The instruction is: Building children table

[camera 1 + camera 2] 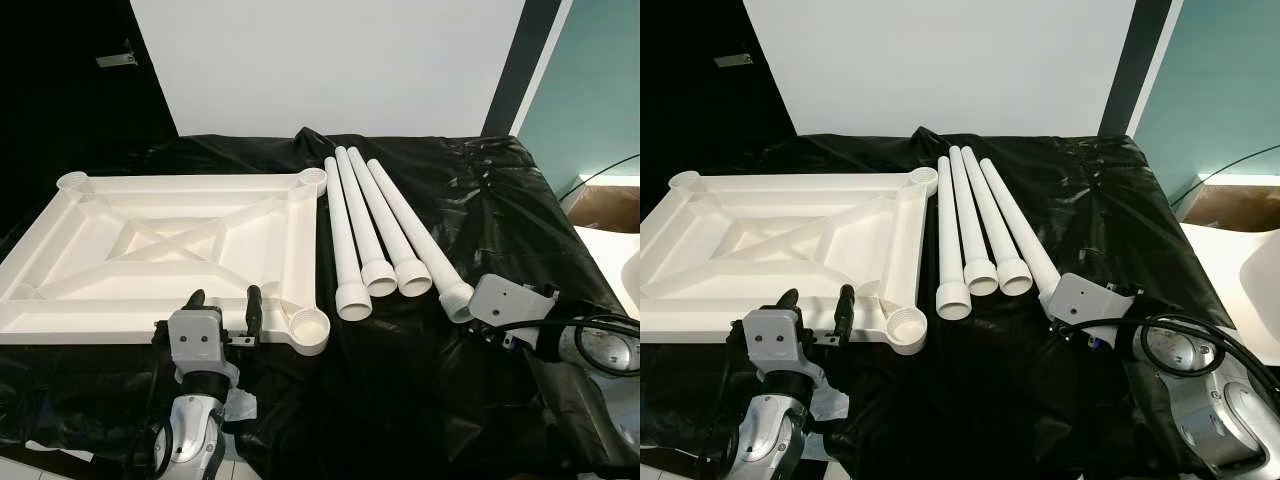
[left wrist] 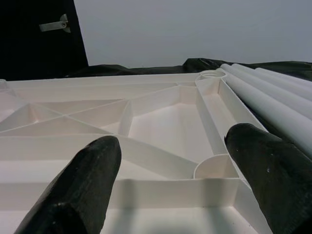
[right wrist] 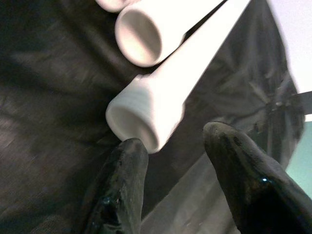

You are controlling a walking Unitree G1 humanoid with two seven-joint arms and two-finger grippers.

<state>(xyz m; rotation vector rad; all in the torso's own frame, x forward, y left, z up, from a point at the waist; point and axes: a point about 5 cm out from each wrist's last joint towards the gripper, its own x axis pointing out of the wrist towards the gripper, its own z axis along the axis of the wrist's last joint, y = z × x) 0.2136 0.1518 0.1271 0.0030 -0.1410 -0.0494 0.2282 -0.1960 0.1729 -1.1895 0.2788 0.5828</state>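
A white children's table top (image 1: pixel 300 250) lies upside down on the black cloth, ribs and corner sockets facing up. Beside it on the right lie several white tube legs (image 1: pixel 364 230), side by side. My left gripper (image 1: pixel 225 297) is open at the top's near edge, close to the near corner socket (image 1: pixel 310 328); its fingers (image 2: pixel 92 175) point forward above the rim. My right gripper (image 3: pixel 175 139) is open just short of the threaded end of the rightmost leg (image 3: pixel 146 112), which lies apart from the fingers. From the head, the right wrist housing (image 1: pixel 510 300) hides those fingers.
Black cloth (image 1: pixel 400 390) covers the whole work surface and is wrinkled at the back and right. A white wall stands behind. To the right are a teal wall, a brown box (image 1: pixel 605 205) and a white surface (image 1: pixel 615 250). A black cable (image 1: pixel 600 325) loops on my right arm.
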